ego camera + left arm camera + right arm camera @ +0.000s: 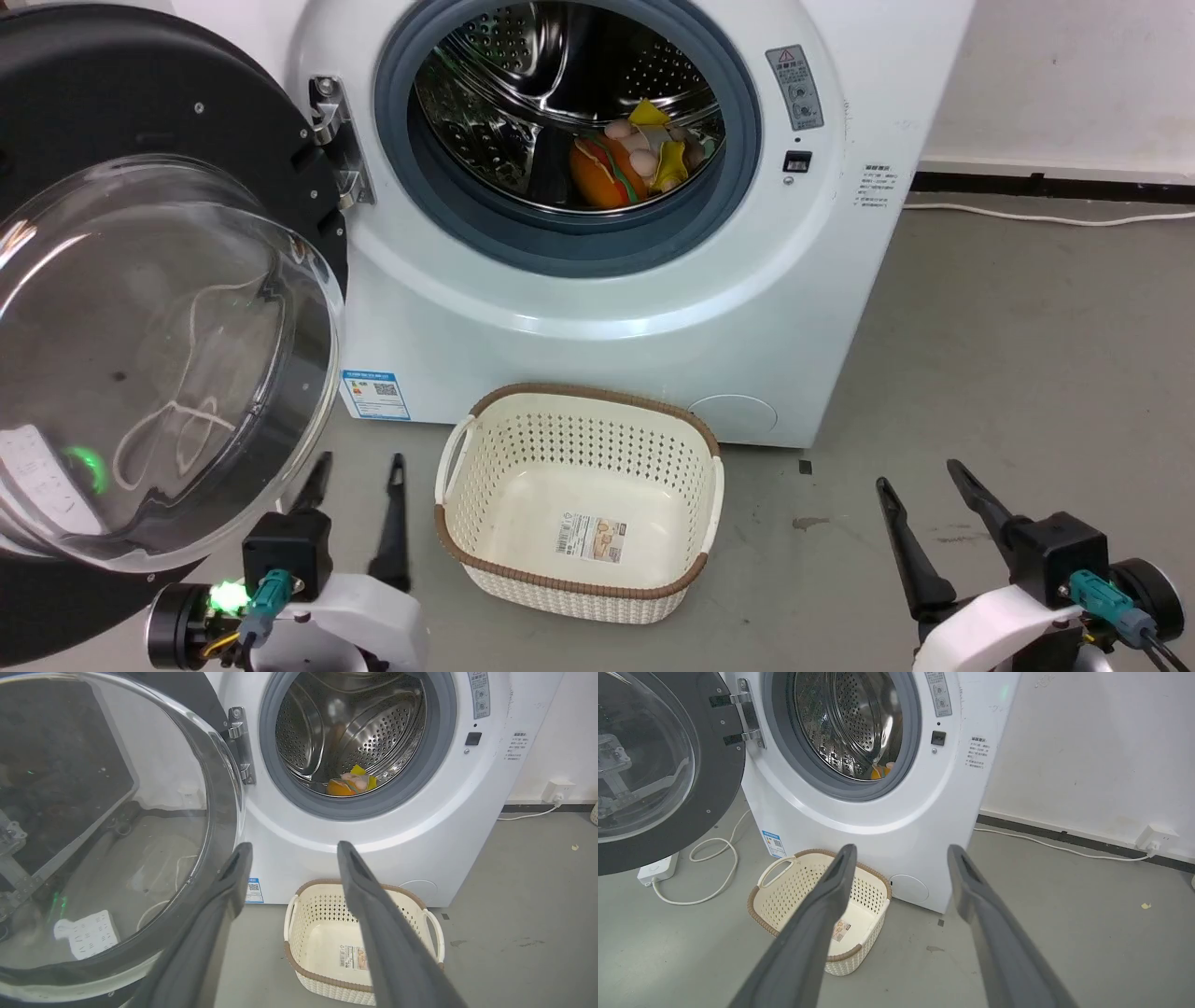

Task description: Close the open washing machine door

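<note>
A bare laundry room; a washing machine (597, 308) stands ahead of the left gripper (360, 459) on grey floor (1008, 373); a laundry basket (597, 392) just right of that gripper; white wall (1074, 75) beyond.

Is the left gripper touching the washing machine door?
Cannot tell: in head view a left gripper finger overlaps the washing machine door rim; depth unclear.

the left gripper (359, 460) is sitting at the lower left of the head view, its two dark fingers pointing up and standing apart. the right gripper (918, 474) is sitting at the lower right, its fingers spreading wide and leaning slightly leftward.
</note>
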Tool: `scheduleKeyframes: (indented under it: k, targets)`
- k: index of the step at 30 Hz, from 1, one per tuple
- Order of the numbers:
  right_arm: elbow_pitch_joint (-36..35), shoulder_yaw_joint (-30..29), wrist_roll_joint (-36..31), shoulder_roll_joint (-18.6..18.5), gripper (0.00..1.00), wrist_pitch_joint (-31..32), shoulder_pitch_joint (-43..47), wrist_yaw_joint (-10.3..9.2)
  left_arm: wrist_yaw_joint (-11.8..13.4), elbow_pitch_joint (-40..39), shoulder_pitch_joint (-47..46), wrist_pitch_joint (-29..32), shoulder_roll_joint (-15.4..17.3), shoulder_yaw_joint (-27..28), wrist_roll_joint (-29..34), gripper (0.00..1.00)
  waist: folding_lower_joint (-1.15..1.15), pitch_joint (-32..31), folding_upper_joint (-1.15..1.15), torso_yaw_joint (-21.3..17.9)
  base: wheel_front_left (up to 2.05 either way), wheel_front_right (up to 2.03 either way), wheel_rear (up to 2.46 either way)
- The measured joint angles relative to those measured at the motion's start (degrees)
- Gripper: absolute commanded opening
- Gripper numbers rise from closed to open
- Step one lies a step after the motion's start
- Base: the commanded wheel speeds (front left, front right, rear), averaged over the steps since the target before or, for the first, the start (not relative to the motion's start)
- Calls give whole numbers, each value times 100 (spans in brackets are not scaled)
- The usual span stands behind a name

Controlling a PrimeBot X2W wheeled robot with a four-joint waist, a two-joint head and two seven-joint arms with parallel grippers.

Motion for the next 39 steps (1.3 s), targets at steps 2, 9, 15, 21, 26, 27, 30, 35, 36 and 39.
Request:
scheduleKeyframes:
  k: [2, 9, 15, 21, 26, 27, 30, 35, 36, 39]
  targets:
    - [1, -10, 2, 0, 100, -10, 0, 0, -1, 0, -1, -8, 0, -15, -1, 100, 0, 2, 0, 2, 0, 0, 0]
    - [3, -68, 52, 0, 100, -86, 5, 0, -1, -1, -3, -103, -1, -71, -8, 100, 0, 2, 0, 54, 0, 0, 0]
    - [4, -66, 54, 0, 100, -163, 11, 0, -1, -2, -3, -163, -1, -92, -9, 100, 0, -5, 0, 152, 0, 0, 0]
    - [1, -36, 64, 0, 100, -238, 15, 0, -2, -4, -4, -237, -1, -118, -11, 100, 0, -15, 0, 313, 0, 0, 0]
    - [-3, 0, 99, 0, 100, -289, 26, 0, -33, -7, -4, -301, -1, -136, -41, 100, 0, -25, 0, 495, 0, 0, 0]
    - [-4, 3, 99, 0, 100, -311, 27, 0, -45, -9, -4, -309, -1, -143, -52, 100, 0, -27, 0, 537, 0, 0, 0]
    - [-5, 25, 100, 0, 100, -335, 32, 0, -51, -12, -4, -348, -1, -146, -52, 100, 0, -33, 0, 668, 0, 0, 0]
    - [-5, 127, 97, 0, 100, -407, 38, 0, -51, -67, -3, -408, 0, -118, -57, 100, 0, -23, 0, 868, 0, 0, 0]
    - [-4, 153, 97, 0, 100, -409, 37, 0, -49, -82, -3, -414, 0, -114, -57, 100, 0, -14, 0, 898, 0, 0, 0]
    - [9, 232, 96, 0, 100, -442, 25, 0, -40, -137, 1, -457, 0, -93, -60, 100, 0, 11, 0, 986, 0, 0, 0]
